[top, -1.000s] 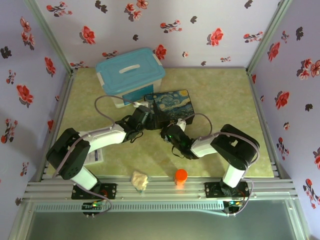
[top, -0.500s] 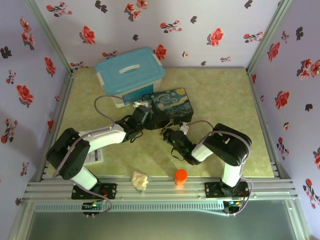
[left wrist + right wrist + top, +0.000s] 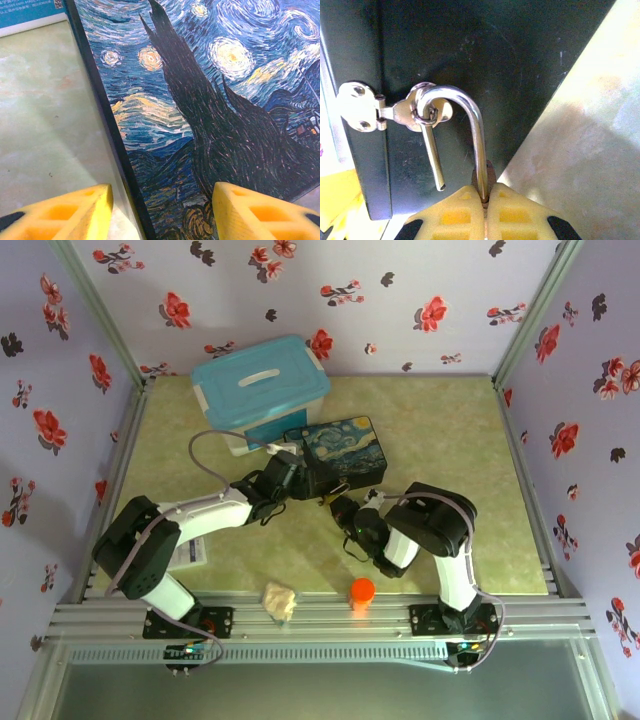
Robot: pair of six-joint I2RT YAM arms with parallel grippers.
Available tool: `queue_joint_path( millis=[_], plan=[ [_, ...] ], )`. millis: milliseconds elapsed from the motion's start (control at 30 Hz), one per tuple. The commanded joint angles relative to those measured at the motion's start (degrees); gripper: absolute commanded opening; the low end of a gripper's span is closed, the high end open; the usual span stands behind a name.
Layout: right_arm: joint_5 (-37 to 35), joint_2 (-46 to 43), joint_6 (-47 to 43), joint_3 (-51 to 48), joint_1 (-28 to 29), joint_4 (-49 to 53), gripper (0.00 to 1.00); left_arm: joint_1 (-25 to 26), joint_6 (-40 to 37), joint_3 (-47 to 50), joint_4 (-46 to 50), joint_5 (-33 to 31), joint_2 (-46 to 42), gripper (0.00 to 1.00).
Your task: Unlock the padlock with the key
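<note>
**Box** (image 3: 345, 448): a dark tin with a starry painting on its lid is lying on the table (image 3: 460, 460) and is serving as the landmark here.

**Padlock** (image 3: 479, 125): it is hanging at the box's front wall, with its shackle hooked through the ring of the silver hasp (image 3: 360, 107) fixed to that wall. The shackle is standing open. Its short leg is ending free against the wall, while its long leg is running away from the hasp and into the right gripper (image 3: 486, 200). A sliver of brown metal is showing where that leg is meeting the fingers (image 3: 520, 215). The rest of the lock's body is hidden between them.

**Right gripper:** its yellow fingers are pressing together with no gap, pinching the padlock just in front of the box's front wall.

**Left gripper** (image 3: 162, 195): it is hovering at the box's left edge with its jaws apart, holding nothing. One finger is lying over the table beside the box and the other over the painted lid, with the box's dark side edge running between them. Whether either finger is touching the box cannot be told.

**Bin** (image 3: 260, 390): a pale blue lidded tub is sitting just behind the box, to its left.

**Cap** (image 3: 362, 590): the orange cap is standing well in front of the box.

**Wad** (image 3: 280, 602): a pale crumpled lump is lying well in front of the box, further left than the cap.
</note>
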State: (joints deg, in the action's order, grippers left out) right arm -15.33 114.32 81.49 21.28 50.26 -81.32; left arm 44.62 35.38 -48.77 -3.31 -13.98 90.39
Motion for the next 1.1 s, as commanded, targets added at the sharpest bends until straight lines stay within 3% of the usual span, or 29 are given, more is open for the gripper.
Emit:
queue_joint_path(
  millis=[0, 400, 800, 1067],
  plan=[
    [-3.40, 1.26, 3.90, -1.46, -0.68, 1.87, 0.00, -0.36, -3.01, 4.12, 13.09, -0.19, 2.81, 0.54],
    [-8.56, 2.03, 16.26, -0.45, -2.14, 1.87, 0.00, -0.65, -3.71, 4.82, 13.05, -0.25, 2.73, 0.54],
    [-9.73, 1.61, 21.56, -1.47, -3.48, 1.77, 0.00, -0.83, -4.02, 5.31, 12.70, -0.26, 2.75, 0.52],
    [-6.80, 5.70, 30.36, 0.81, -5.09, 1.78, 0.00, -1.20, -4.56, 5.71, 12.54, -0.26, 2.86, 0.52]
  ],
)
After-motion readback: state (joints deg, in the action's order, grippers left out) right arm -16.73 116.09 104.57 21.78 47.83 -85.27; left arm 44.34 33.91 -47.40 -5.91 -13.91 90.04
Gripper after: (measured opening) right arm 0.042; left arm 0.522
